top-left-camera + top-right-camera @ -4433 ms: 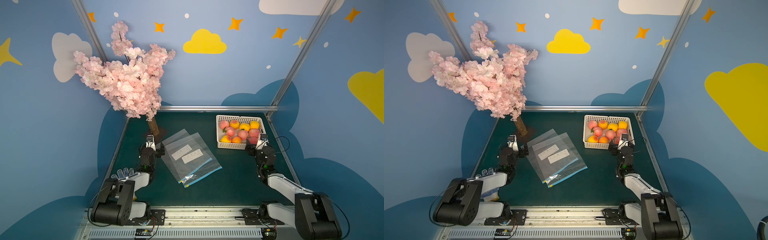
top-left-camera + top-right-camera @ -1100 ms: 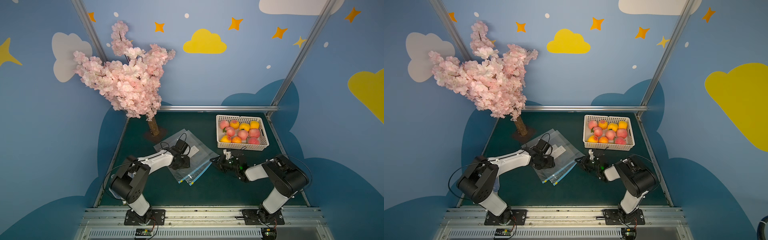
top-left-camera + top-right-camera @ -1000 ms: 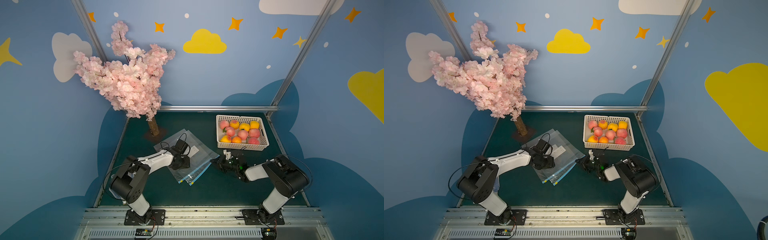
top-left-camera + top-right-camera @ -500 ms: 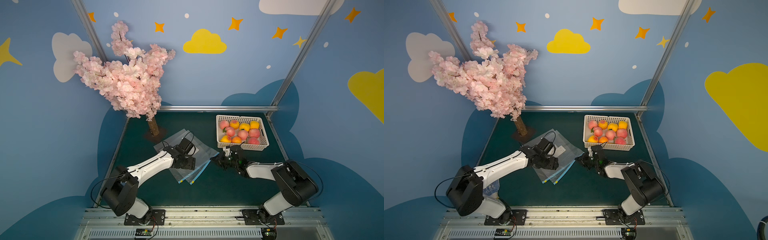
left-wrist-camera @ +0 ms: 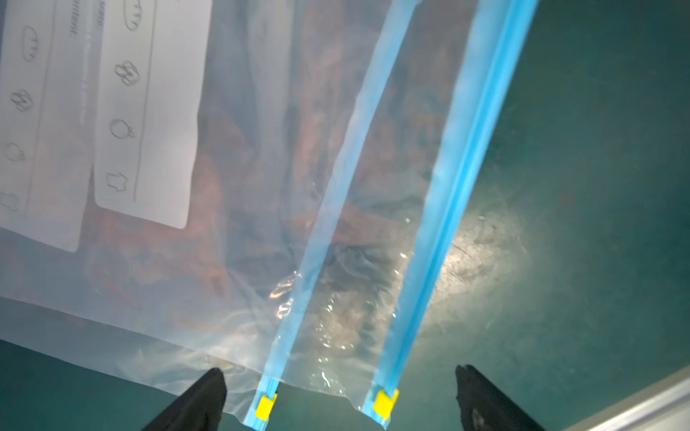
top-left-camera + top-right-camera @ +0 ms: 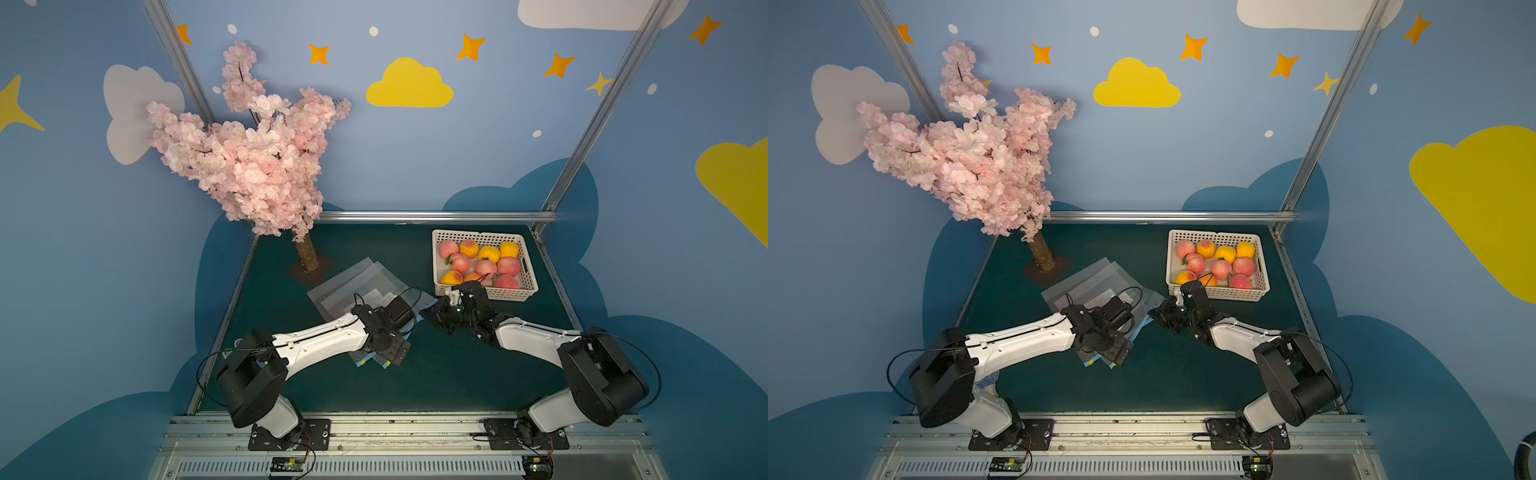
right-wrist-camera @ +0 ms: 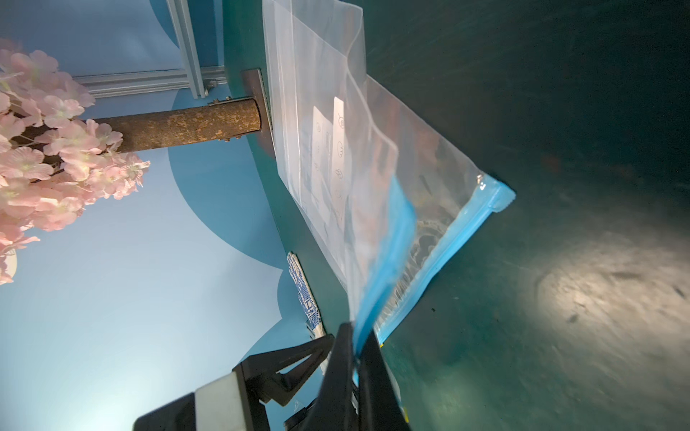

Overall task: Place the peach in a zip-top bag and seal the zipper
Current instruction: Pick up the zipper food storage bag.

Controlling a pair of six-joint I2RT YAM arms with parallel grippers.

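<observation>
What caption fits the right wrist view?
Right gripper pinches the blue zipper edge of the top zip-top bag, raised above a second bag on the green table.

An artificial pink blossom tree (image 6: pixel 249 166) stood at the far left corner of the dark green table mat (image 6: pixel 415 382), its brown trunk (image 6: pixel 306 255) mounted on a flat dark base plate (image 6: pixel 321 275). A white perforated basket (image 6: pixel 513 293) sat far right. A yellow cloud (image 6: pixel 409 85) marked the blue back wall (image 6: pixel 415 166)

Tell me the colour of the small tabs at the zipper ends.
Yellow tabs; clearest in the left wrist view.
</observation>
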